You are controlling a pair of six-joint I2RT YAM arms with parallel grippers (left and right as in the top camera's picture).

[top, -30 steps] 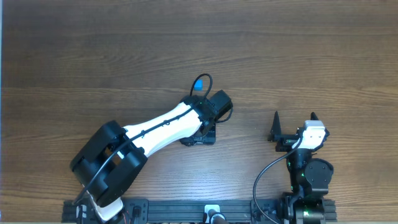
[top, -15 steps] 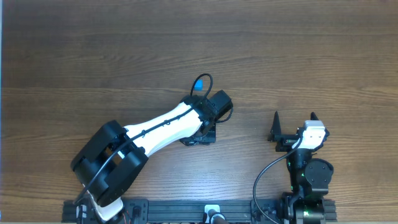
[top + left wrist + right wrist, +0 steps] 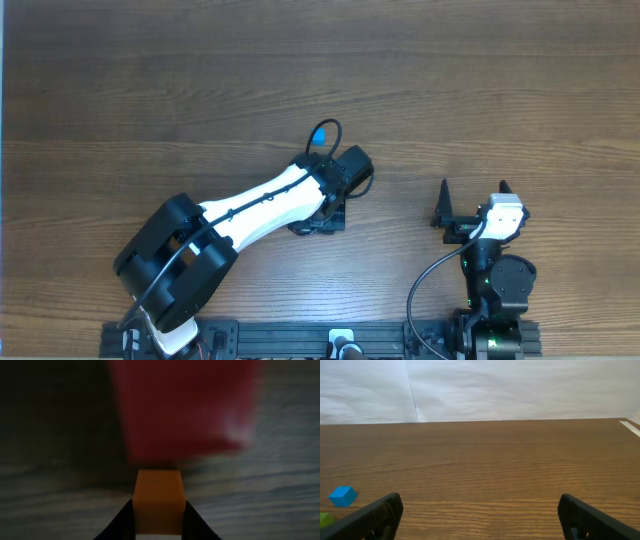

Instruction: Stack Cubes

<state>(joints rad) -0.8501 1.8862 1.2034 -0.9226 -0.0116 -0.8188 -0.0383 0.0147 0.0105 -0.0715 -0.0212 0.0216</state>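
Top view: the left gripper (image 3: 318, 221) is low over the wooden table (image 3: 150, 80) near the middle, tucked beneath its own wrist, so from above I cannot tell how its jaws stand or what it carries. A blue cube (image 3: 320, 135) lies just beyond that wrist. The right gripper (image 3: 474, 187) is well apart to the right, with its jaws spread wide and nothing between them.

Left wrist view: here the jaws are closed narrowly on an orange cube (image 3: 159, 501), pressing two opposite flat faces. A red cube (image 3: 182, 410) looms right behind it. I cannot tell whether the two touch, or whether the orange one sits on the table or just above it. The orange cube looks small, rigid and probably light, with smooth flat sides that could slip or twist if pinched near an edge. A centred hold across parallel faces, as it is held now, seems the sound one. Being stiff, it should take a firm squeeze.

Right wrist view: this low angle shows the blue cube (image 3: 342, 495) resting flat on the table, and beside it the corner of a green block (image 3: 324, 519) that the left arm covers from above. The right gripper's jaws frame bare wood, wide apart.
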